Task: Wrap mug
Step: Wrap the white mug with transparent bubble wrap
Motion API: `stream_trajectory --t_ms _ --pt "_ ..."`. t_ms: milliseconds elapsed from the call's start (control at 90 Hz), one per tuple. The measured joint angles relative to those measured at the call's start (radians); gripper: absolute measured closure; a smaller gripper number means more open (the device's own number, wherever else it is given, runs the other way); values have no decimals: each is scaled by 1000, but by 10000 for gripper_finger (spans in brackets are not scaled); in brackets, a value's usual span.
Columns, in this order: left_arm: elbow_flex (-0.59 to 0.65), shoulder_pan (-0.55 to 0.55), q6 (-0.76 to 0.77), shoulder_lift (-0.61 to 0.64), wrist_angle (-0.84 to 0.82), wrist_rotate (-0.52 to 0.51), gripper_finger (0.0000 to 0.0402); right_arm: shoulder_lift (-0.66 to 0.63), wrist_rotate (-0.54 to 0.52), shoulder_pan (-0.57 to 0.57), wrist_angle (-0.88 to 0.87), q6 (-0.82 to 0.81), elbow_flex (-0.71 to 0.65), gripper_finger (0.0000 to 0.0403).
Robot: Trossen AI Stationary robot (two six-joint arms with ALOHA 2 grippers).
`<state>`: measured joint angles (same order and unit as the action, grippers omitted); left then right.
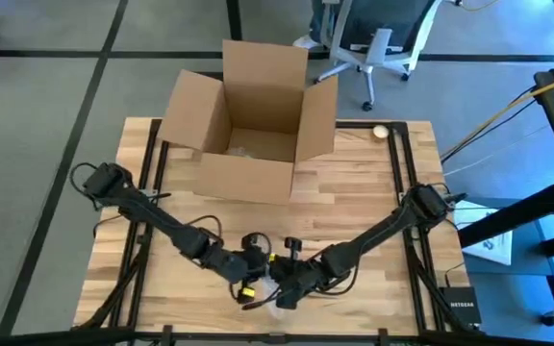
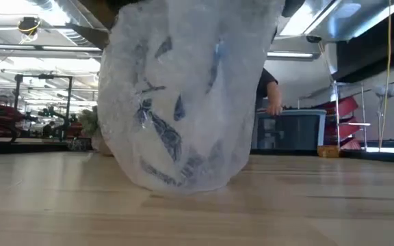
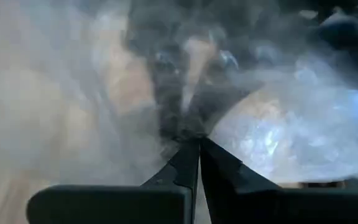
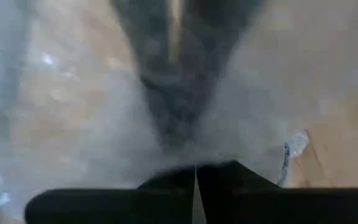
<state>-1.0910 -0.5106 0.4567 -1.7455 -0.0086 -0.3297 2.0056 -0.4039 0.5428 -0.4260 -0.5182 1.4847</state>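
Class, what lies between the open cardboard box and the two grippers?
Bare wooden table, seen in the high view, separates the box from the left gripper and right gripper.

Bubble wrap (image 2: 183, 102): clear, glossy, dimpled plastic. Table (image 1: 354, 207): pale wood planks, smooth. Box (image 1: 248, 120): matt brown cardboard. Arms: dark, matt.

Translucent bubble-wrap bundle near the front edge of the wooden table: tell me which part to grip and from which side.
Grip the translucent bubble-wrap bundle at its loose upper folds, coming from above. In the low view it sits rounded and wide on the wooden table, so the sides look bulky and springy. The left gripper and right gripper already pinch wrap this way, fingers shut.
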Motion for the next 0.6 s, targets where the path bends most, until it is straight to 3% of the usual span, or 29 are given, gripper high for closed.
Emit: stream_trajectory --t_ms 189,489,600 --pt "-3 21 37 -55 4 52 401 4 8 1 -111 2 61 402" --pt "-1 20 44 -57 4 48 401 3 31 2 -483 3 305 402" --pt "0 20 44 -57 3 48 401 1 12 10 -528 19 371 402"
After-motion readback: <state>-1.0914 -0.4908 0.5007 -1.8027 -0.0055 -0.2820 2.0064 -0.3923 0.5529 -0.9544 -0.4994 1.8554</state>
